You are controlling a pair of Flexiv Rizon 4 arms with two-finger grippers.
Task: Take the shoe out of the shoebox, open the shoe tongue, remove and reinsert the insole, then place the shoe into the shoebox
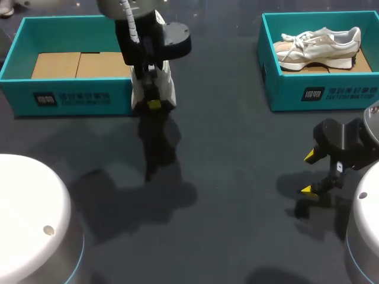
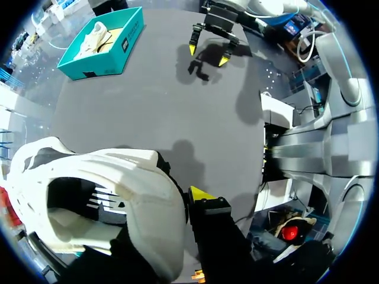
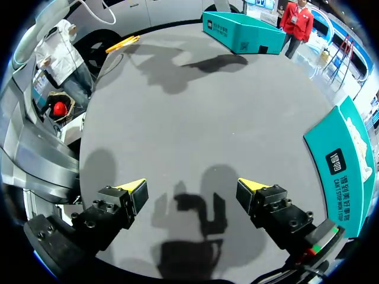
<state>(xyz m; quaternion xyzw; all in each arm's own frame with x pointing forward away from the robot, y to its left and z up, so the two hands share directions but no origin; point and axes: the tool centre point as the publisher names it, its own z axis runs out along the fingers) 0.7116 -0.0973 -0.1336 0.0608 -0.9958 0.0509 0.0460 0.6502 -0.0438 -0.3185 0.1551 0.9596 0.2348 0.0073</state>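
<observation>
The dark grey counter (image 1: 231, 177) is lying open through its middle. Along its far edge, the right teal shoebox (image 1: 323, 94) is holding a white sneaker (image 1: 320, 42). Beside the right wall of the left teal shoebox (image 1: 71, 97), the left end effector (image 1: 153, 104) is clamping a second white sneaker (image 2: 118, 195). The right end effector (image 3: 190, 188) is hovering, fingers apart.

Dark grey table (image 1: 237, 177) is carrying two teal boxes: left shoebox (image 1: 71, 97) sitting far left, right shoebox (image 1: 331, 94) far right, well apart.
</observation>
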